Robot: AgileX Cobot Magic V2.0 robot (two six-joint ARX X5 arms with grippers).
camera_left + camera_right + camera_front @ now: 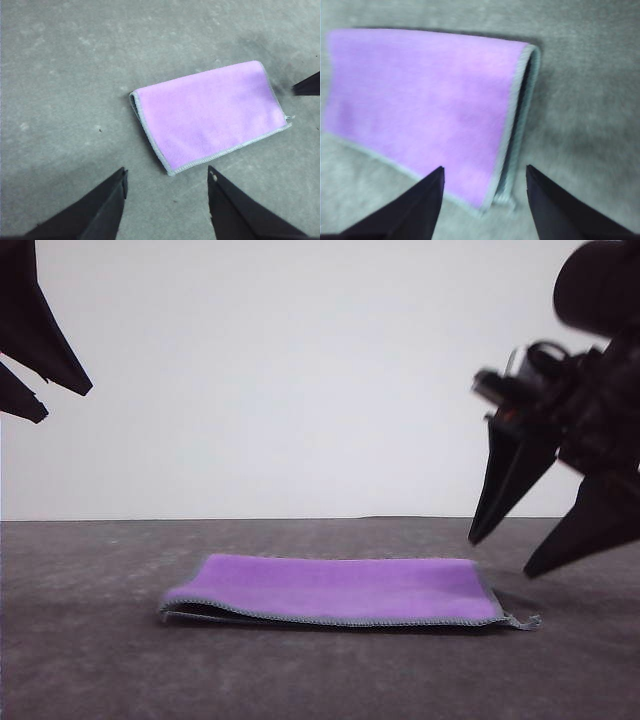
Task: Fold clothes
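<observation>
Cloth [340, 588]: lies flat on the bench [90, 660], folded in half, purple face up — one fold looks done.
Right pincer [500, 558]: fingers spread wide, empty, just above the cloth's right end; I judge it placed to take that edge.
Left pincer [167, 182]: wide too, holding nothing, raised well off the cloth's left end.

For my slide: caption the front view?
Folded purple cloth on grey table, open right gripper hovering beside it.
</observation>
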